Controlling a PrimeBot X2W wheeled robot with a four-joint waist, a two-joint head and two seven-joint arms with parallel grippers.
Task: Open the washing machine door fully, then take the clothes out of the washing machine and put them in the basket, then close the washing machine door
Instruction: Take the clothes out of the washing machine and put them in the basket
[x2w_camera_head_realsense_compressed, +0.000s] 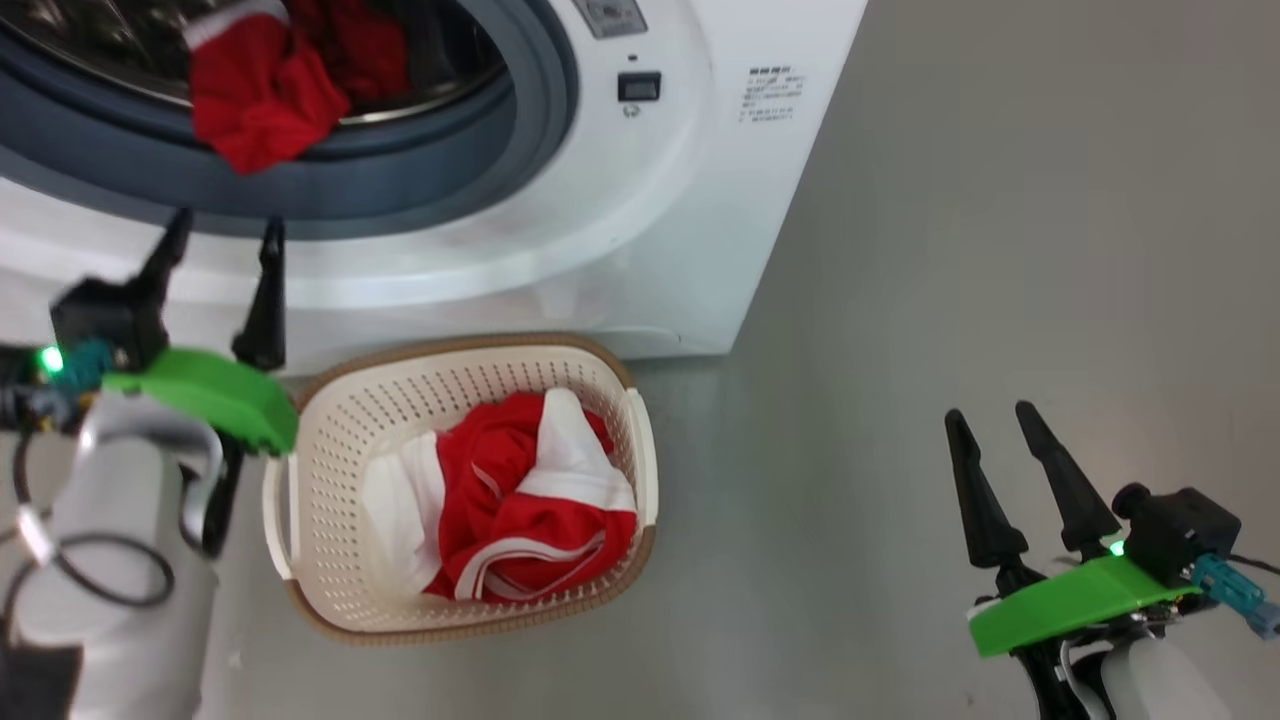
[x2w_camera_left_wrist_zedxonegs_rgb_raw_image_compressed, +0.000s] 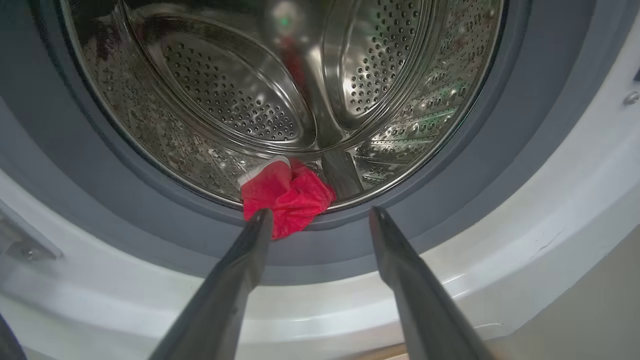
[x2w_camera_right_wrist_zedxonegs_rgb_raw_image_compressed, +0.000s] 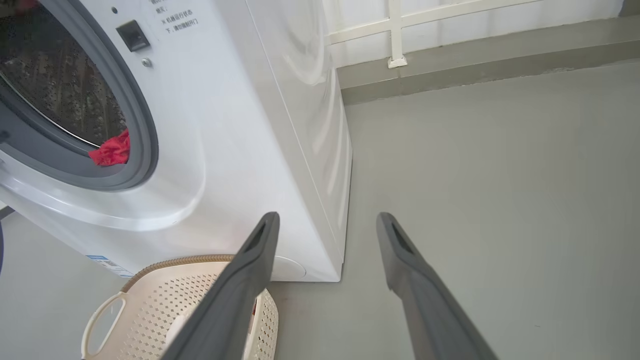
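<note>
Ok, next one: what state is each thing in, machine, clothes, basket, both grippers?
washing machine: mouth uncovered, drum exposed.
red garment: in the drum, at the front lip, draped over the grey ring.
basket: upright on the floor by the machine, partly filled.
red and white garment: in the basket, crumpled, loose.
left gripper: open, empty, facing the drum's mouth.
right gripper: open, empty, above the floor.

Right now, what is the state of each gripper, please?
Left gripper: open, holding nothing, pointing at the red garment in the washing machine.
Right gripper: open, holding nothing.
</note>
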